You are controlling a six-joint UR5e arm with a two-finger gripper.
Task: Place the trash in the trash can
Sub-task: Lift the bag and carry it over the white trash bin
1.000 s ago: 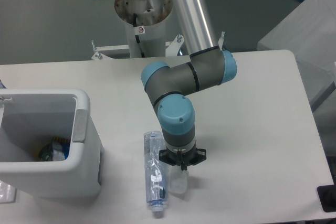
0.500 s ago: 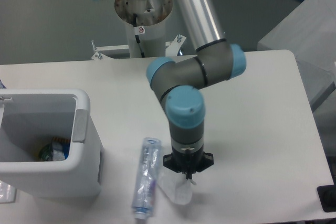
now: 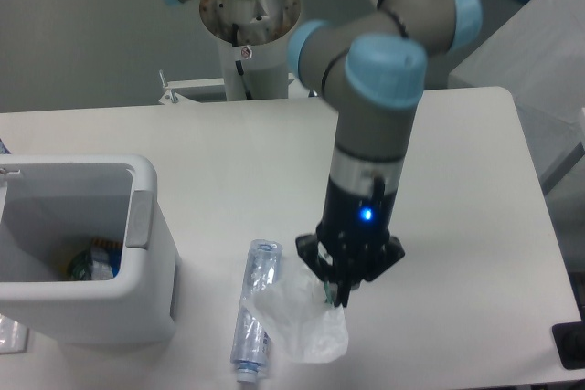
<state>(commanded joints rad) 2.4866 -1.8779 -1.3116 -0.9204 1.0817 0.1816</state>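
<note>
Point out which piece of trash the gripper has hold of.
The thin white plastic bag, hanging from the gripper. The bottle lies flat on the table, untouched.

White table (image 3: 475,226); grey floor (image 3: 82,34) behind.

I find no words, brand names or numbers I can read anywhere here. On my white base column (image 3: 245,66) there is a small round sticker (image 3: 245,52), red-ringed like a prohibition sign, but its symbol is too small to make out. The bottle (image 3: 253,308) carries no print I can read.
</note>
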